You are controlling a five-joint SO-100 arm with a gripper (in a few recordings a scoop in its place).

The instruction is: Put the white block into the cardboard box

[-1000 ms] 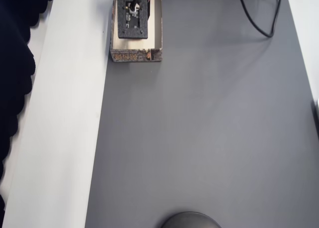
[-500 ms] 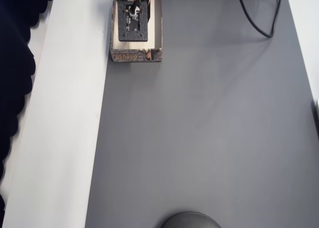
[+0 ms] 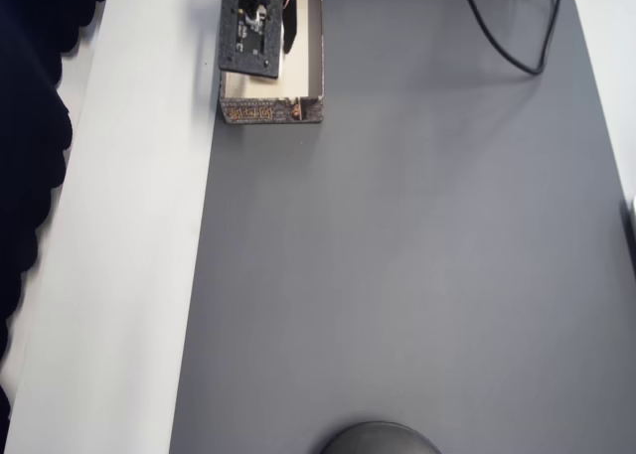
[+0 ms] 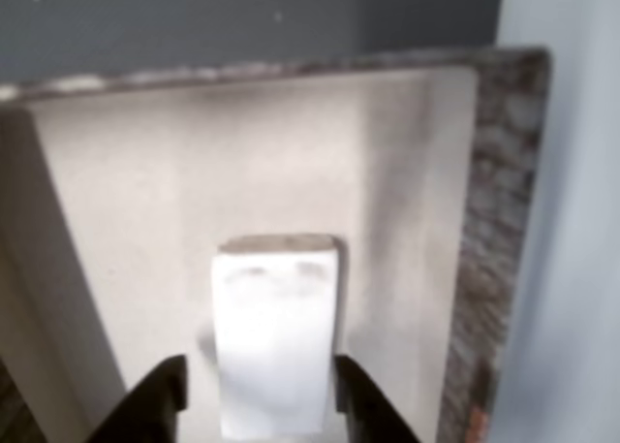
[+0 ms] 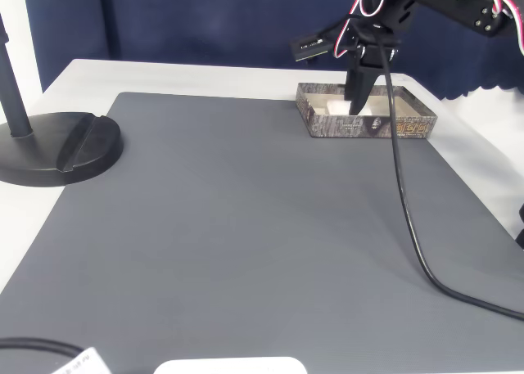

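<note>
Grey mat (image 5: 246, 227) under cardboard box (image 4: 499, 220). White block (image 4: 276, 341) lies on box floor; gripper (image 4: 260, 395) fingers spread either side of it, apparently released. Placement looks done; only retreat left.

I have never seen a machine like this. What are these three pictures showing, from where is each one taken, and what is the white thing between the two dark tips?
This is a small robot arm on a table, ending in a two-finger gripper. One picture looks straight down from above, one comes from a camera on the arm's wrist, and one from a camera standing at the table's side.

On the grey mat stands a shallow cardboard box with a pale inside. In the wrist picture the white block sits between the gripper's two dark fingers, low inside the box. Small gaps show on both sides of it, so the gripper looks open. A black lamp-like stand and a black cable also lie on the table.
</note>
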